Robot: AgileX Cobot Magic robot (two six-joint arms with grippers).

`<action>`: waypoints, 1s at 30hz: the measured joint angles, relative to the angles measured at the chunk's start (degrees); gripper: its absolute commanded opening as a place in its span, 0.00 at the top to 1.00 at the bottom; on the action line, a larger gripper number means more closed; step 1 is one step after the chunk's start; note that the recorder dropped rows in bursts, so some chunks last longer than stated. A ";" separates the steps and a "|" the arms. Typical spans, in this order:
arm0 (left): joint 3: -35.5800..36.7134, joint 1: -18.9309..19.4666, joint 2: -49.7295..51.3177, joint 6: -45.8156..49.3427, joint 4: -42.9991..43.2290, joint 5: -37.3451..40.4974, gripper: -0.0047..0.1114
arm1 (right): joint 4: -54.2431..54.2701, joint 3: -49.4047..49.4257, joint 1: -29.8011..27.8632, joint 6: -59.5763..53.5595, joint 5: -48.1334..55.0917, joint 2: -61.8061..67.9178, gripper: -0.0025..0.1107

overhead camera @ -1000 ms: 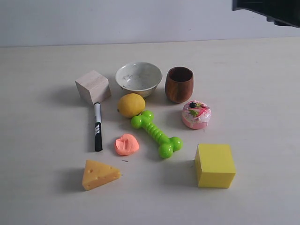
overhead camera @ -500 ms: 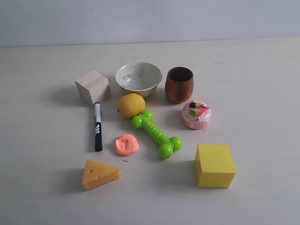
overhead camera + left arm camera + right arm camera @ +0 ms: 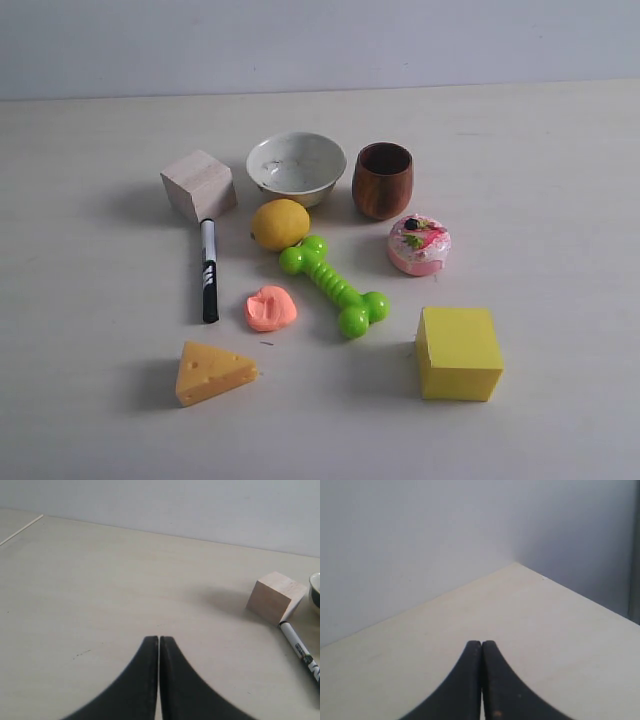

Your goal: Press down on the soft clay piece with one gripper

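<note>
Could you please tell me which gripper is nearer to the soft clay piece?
Left, probably: the left gripper faces the wooden cube and marker near the soft clay piece; the right gripper faces only the table corner.

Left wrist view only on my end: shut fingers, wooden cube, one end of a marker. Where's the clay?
Observer: The exterior view shows the soft clay piece lying between the marker and the green bone toy, touching neither.
Operator: Any arm over it?
Observer: No. No arm or gripper shows anywhere in the exterior view.
Operator: Right gripper state?
Observer: The right gripper is shut with nothing in it. Its camera shows only the table and the wall, and none of the objects.
</note>
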 measured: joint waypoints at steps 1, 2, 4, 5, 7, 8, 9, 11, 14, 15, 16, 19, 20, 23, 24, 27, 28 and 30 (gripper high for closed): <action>0.00 0.00 0.00 0.00 0.00 0.00 0.93 | 0.24 0.09 0.00 0.00 0.00 -1.25 0.98; 0.00 0.00 0.00 0.00 0.00 0.00 0.93 | 0.24 0.14 0.00 -0.11 0.00 -2.16 0.98; 0.00 0.00 0.00 0.00 0.00 0.00 0.93 | 0.47 0.14 0.00 -0.59 -0.11 -3.21 0.98; 0.00 0.00 0.00 0.00 0.00 0.00 0.93 | 0.47 0.14 0.00 -0.87 -0.11 -3.53 0.98; 0.00 0.00 0.00 0.00 0.00 0.00 0.93 | 0.91 0.14 0.00 -1.57 -0.11 -3.73 0.98; 0.00 0.00 0.00 0.00 0.00 0.00 0.93 | 1.18 0.14 0.00 -1.84 -0.11 -3.73 0.98; 0.00 0.00 0.00 0.00 0.00 0.00 0.93 | 1.86 0.14 0.00 -1.97 -0.11 -3.73 0.98; 0.00 0.00 0.00 0.00 0.00 0.00 0.93 | 3.50 0.14 0.00 -2.04 -0.11 -3.73 0.98; 0.00 0.00 0.00 0.00 0.00 0.00 0.93 | 7.03 0.14 0.00 -3.26 -1.19 -3.73 0.98; 0.00 0.00 0.00 0.00 0.00 0.00 0.93 | 9.13 0.38 0.00 -5.20 -2.62 -3.73 0.98; 0.00 0.00 0.00 0.00 0.00 0.00 0.93 | 11.00 0.51 0.00 -7.22 -3.68 -3.73 0.98; 0.00 0.00 0.00 0.00 0.00 0.00 0.93 | 21.45 0.64 0.00 -19.11 -6.61 -4.34 0.98; 0.00 0.00 0.00 0.00 0.00 0.00 0.93 | 24.99 0.64 0.00 -23.41 -7.21 -4.82 0.98; 0.00 0.00 0.00 0.00 0.00 0.00 0.93 | 36.97 1.06 0.00 -38.55 -8.26 -6.39 0.98; 0.00 0.00 0.00 0.00 0.00 0.00 0.93 | 40.36 1.53 0.00 -42.03 -8.44 -7.21 0.98; 0.00 0.00 0.00 0.00 0.00 0.00 0.93 | 42.14 3.59 0.00 -47.05 -8.44 -9.23 0.98; 0.00 0.00 0.00 0.00 0.00 0.00 0.93 | 42.14 4.22 0.00 -47.60 -8.44 -9.70 0.98; 0.00 0.00 0.00 0.00 0.00 0.00 0.93 | 42.03 5.63 0.00 -48.41 -8.44 -10.45 0.98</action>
